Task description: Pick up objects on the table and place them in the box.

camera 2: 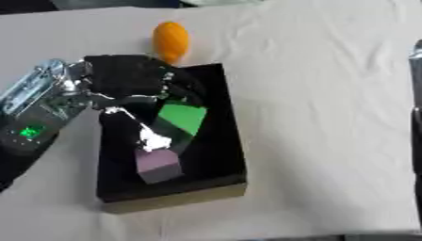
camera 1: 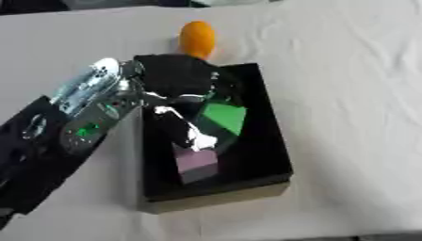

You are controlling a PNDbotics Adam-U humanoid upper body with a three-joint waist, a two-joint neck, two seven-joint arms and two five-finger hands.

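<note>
A bright green block [camera 1: 224,117] sits tilted inside the black box [camera 1: 263,155] beside a lilac block [camera 1: 198,163], the left hand [camera 1: 177,77] reaching over it with fingers [camera 1: 191,134] curled around it, while an orange ball [camera 1: 198,38] lies on the white surface [camera 1: 346,94] just behind the box.

A white cloth [camera 1: 346,70] covers the table, matt, with soft creases. The black box [camera 1: 263,155] looks matt inside. The left hand [camera 1: 177,77] is black with glossy silver metal joints. The orange object [camera 1: 197,38] looks smooth; the green block [camera 1: 224,117] and purple block [camera 1: 196,162] matt.
</note>
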